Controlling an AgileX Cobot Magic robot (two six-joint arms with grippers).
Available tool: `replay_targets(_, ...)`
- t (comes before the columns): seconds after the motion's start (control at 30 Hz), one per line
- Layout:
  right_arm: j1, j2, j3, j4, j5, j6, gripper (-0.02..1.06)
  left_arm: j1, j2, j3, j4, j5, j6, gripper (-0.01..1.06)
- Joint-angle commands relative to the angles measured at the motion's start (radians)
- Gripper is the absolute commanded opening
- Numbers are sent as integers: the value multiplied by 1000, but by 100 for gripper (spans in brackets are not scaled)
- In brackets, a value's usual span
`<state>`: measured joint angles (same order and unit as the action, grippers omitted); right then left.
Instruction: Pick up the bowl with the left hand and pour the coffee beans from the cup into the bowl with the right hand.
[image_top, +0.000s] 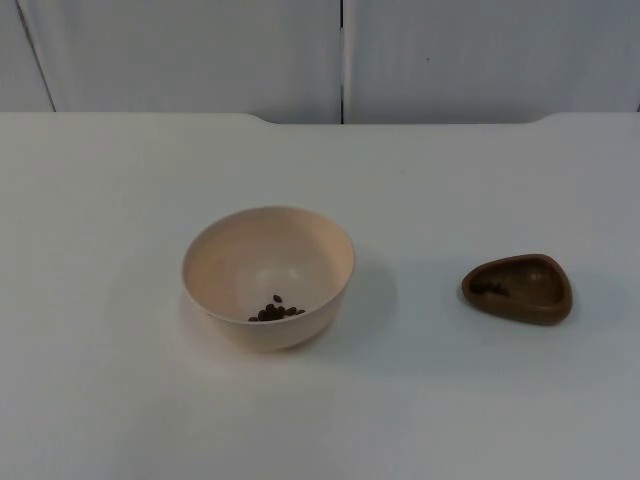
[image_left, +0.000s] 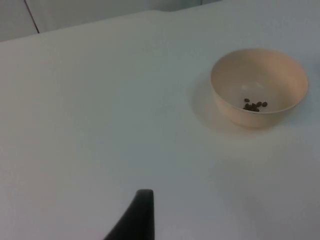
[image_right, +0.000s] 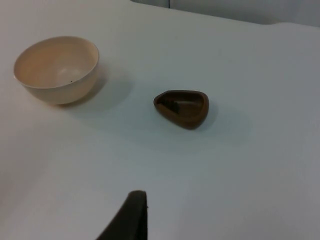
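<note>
Both grippers are open: of the left gripper a single black fingertip (image_left: 140, 215) is seen above bare table, well apart from the bowl, and nothing is held by it. Of the right gripper likewise one black fingertip (image_right: 131, 216) is seen over bare table, near neither the cup nor the bowl, with nothing in its grasp.

On the white table (image_top: 120, 200) the cream bowl (image_top: 268, 275) is set upright, slightly left of centre in the top view. A small heap of coffee beans (image_top: 276, 311) is gathered at the bottom of the bowl, against the wall nearest the camera; the same beans (image_left: 255, 105) are made out in the left wrist view.

To the bowl's right, well apart from it, the brown cup (image_top: 518, 288) is placed upright on the table. It is shaped as a shallow rounded triangle. Its long axis is laid roughly along the table's left-right line, with the narrower, pointed end turned toward the bowl and the broad end turned away. A few dark beans (image_top: 490, 287) are seen inside it at the pointed end.

Behind the table a grey wall (image_top: 200, 50) is seen.
</note>
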<state>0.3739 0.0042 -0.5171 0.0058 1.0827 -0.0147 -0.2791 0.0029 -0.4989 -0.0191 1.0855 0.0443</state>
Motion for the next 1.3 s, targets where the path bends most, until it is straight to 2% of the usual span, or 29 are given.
replay_targets(0.0,-1,-4,1,0,-3,-2,105,0,-3,5,5,-9,-8,105)
replay_targets(0.23,-1,-4,1,0,-5,-2,105,2,-3,5,9,-9,-8,105)
replay_targets(0.33,-1,-4,1,0,-5,-2,105,28,-3,5,11,-9,-8,105)
replay_targets(0.5,-2,-4,1,0,-5,-2,105,139,-3,5,11,-9,-8,105)
replay_targets(0.53,-2,-4,1,0,-5,-2,105,139,-3,5,11,-9,-8,105)
replay_targets(0.6,-2,-4,1,0,-5,-2,105,201,-3,5,11,-9,-8,105)
replay_targets(0.8,-2,-4,1,0,-5,-2,105,277,-3,5,11,-9,-8,105)
replay_targets(1.27,-5,-4,1,0,-5,-2,105,303,-3,5,13,-9,-8,105)
